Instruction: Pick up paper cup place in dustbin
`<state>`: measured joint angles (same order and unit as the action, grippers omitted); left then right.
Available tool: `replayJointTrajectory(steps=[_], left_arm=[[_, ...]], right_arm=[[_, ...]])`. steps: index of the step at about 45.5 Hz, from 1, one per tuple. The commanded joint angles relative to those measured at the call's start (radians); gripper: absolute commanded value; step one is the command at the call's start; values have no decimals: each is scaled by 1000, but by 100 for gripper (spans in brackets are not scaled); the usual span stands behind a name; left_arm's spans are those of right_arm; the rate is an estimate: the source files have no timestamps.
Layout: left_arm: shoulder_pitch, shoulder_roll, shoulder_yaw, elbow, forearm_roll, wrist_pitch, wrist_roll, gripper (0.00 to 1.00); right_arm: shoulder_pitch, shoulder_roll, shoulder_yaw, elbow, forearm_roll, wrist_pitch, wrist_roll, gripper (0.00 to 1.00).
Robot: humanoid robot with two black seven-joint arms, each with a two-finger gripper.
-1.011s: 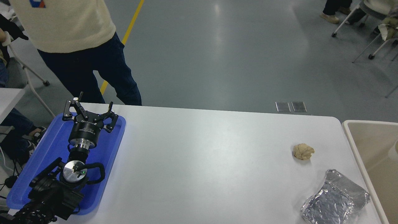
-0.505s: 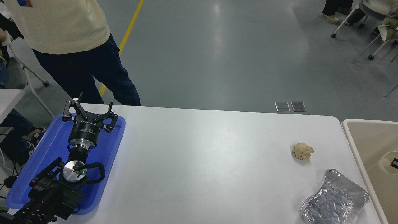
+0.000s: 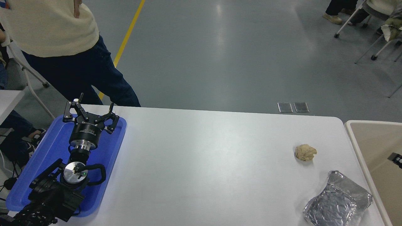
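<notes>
Cup out of sight, presumably down in the dustbin point(image 3: 355, 138) at right edge; right gripper point(image 3: 396, 158) barely showing, fingers unreadable; left gripper point(image 3: 89, 110) parked wide over tray point(image 3: 50, 150); risk: clipping the rim on leaving.

1. Left arm point(image 3: 47, 194), at seven o'clock: matte black links, a looping black cable, a small green light.
2. Its wrist point(image 3: 82, 144) has polished silver rings and a round silver cap.
3. Left gripper point(image 3: 91, 110): black cylindrical base with small white lettering, skeletal black linkage fingers point(image 3: 70, 110).
</notes>
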<state>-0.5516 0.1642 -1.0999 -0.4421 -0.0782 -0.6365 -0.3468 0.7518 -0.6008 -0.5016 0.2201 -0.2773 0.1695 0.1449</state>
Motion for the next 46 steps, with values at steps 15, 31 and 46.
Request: replayJointTrajectory(steps=[15, 31, 46], left_arm=[[-1, 0, 2, -1, 0, 0, 2, 100], [-1, 0, 2, -1, 0, 0, 2, 100], [1, 0, 2, -1, 0, 0, 2, 100]], right_arm=[[530, -240, -14, 817, -467, 67, -56, 100], [1171, -232, -521, 1215, -464, 189, -54, 100], [1515, 27, -617, 1337, -172, 511, -54, 100]])
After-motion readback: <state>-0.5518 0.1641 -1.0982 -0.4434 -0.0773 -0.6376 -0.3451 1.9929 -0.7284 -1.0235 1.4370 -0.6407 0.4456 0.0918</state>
